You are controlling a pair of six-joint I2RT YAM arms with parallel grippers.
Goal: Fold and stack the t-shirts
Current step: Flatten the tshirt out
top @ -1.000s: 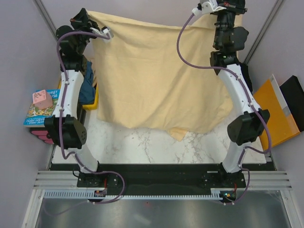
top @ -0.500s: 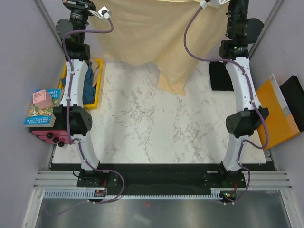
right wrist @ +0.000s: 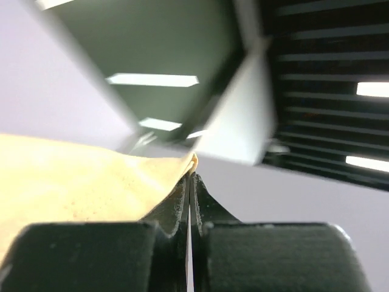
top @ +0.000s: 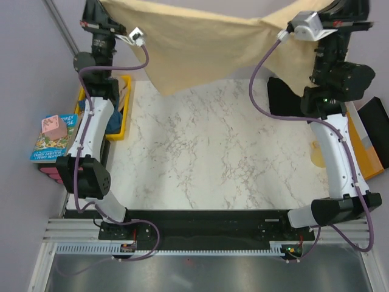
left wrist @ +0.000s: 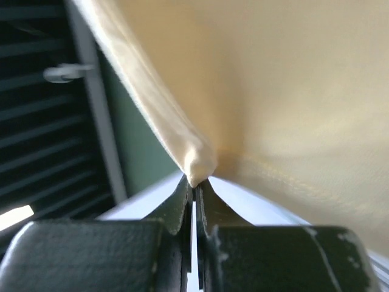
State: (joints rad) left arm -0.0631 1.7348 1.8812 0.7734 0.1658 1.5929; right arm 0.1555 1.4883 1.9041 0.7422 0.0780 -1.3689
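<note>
The pale cream-yellow t-shirt (top: 194,42) hangs stretched in the air across the back of the table, held by two corners. My left gripper (left wrist: 194,182) is shut on a bunched edge of that shirt (left wrist: 273,91), high at the back left. My right gripper (right wrist: 190,176) is shut on another corner of it (right wrist: 73,182), high at the back right. The shirt's lower end dangles free over the marble. A black t-shirt (top: 281,97) lies on the table at the back right, under my right arm. The teal-blue t-shirt (top: 114,121) sits in the yellow crate (top: 126,80).
The yellow crate stands at the left edge beside my left arm. An orange flat folder (top: 366,149) and a black panel lie at the right edge. A book with a pink block (top: 53,128) sits on a stack at the table's left edge. The marble table (top: 200,152) shows between the arms.
Both arms raised the cream shirt higher at the back. The right arm then shifted rightward, and the black shirt is uncovered.
</note>
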